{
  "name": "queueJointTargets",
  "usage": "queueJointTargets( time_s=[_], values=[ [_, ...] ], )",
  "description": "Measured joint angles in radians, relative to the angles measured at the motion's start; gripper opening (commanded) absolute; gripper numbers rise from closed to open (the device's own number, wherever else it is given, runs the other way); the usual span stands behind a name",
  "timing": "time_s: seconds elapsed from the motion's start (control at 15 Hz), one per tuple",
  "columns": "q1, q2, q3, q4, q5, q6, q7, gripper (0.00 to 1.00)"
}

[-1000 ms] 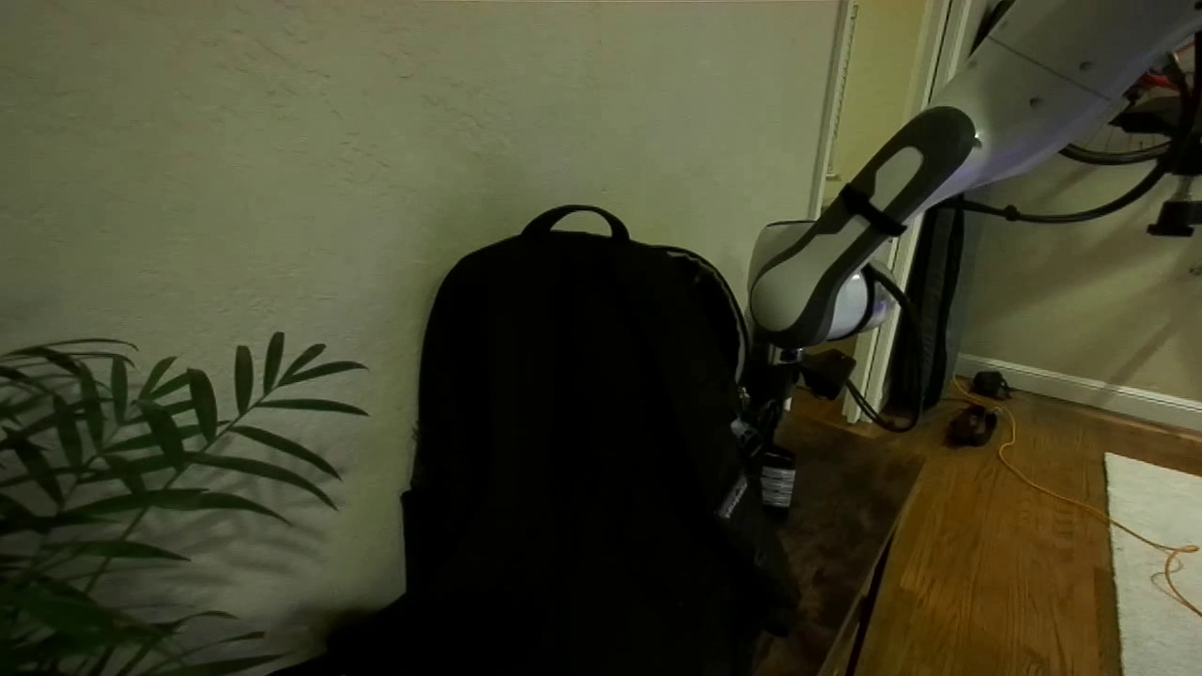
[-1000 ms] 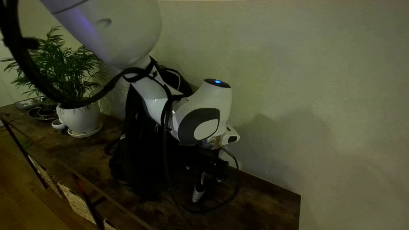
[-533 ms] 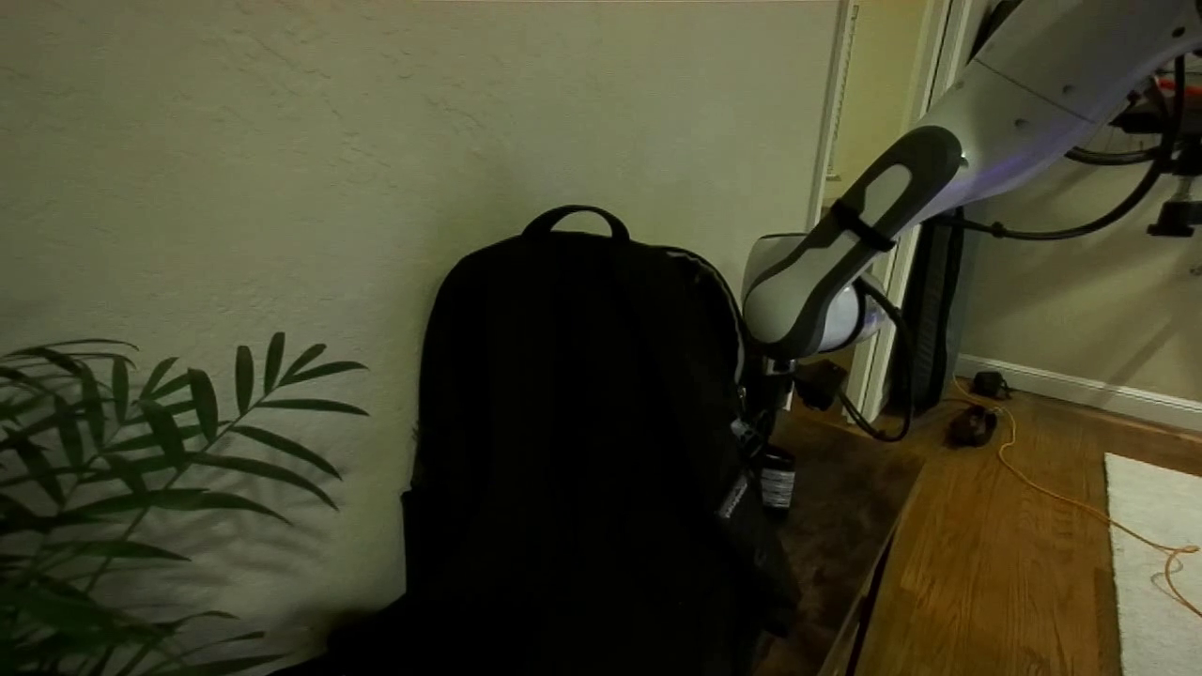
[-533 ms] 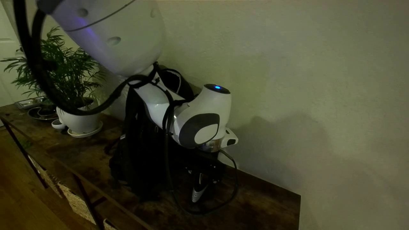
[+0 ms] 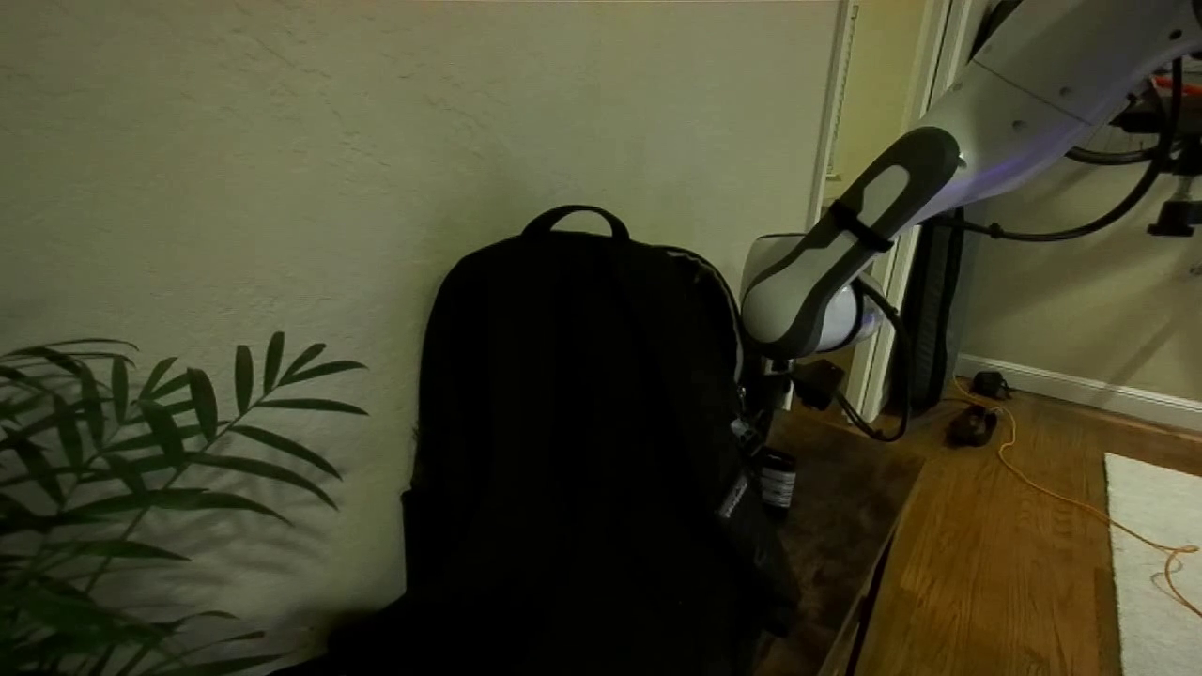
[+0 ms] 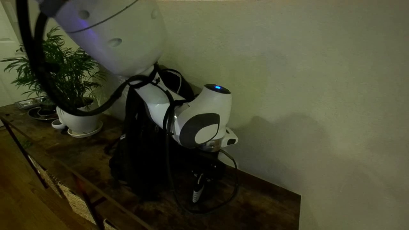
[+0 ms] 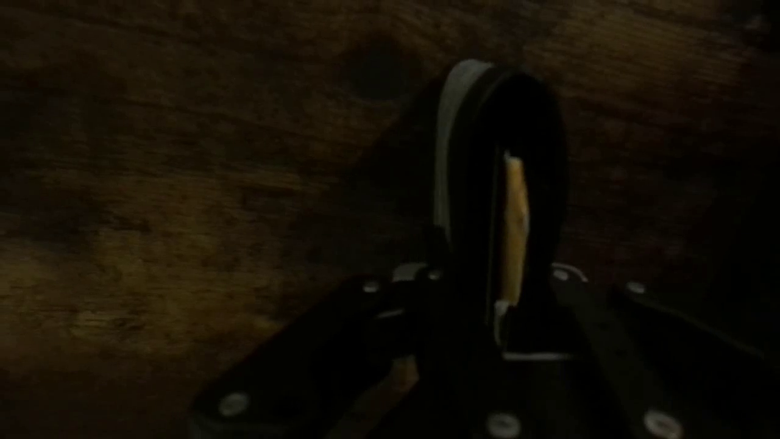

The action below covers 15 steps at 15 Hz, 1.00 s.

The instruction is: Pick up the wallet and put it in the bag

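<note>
The wallet (image 7: pixel 515 231) stands on edge on the dark wooden top in the wrist view, a tan strip showing in its open upper side. My gripper (image 7: pixel 496 271) points down over it, its fingers in against both sides of the wallet; the picture is very dark there. In both exterior views the grey ribbed face of the wallet (image 6: pixel 197 193) shows low beneath the hand. The bag (image 5: pixel 573 422), a large black backpack, stands upright against the wall. Right beside the bag (image 6: pixel 137 159) is the arm, which hides part of it.
A potted palm (image 6: pixel 80 118) stands on the same long wooden shelf (image 6: pixel 64 150), past the bag. The pale wall (image 6: pixel 319 95) runs close behind the hand. A black cable (image 6: pixel 235 188) loops from the wrist down near the shelf top.
The arm came down slightly during the first half second, then stayed nearly still. The fingers have closed in on the wallet, which has tipped a little more upright. The bag has not moved.
</note>
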Motion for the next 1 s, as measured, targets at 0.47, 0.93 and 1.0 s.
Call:
queueJointTargets(
  time_s=[0.47,0.93,1.0],
  values=[
    [0.000,-0.031,-0.006,-0.053,-0.004,-0.002,0.000,0.05],
    [0.008,-0.181,-0.024,-0.225,-0.029,-0.002,0.000,0.05],
    [0.012,-0.210,-0.028,-0.252,-0.035,-0.002,0.000,0.05]
  ],
)
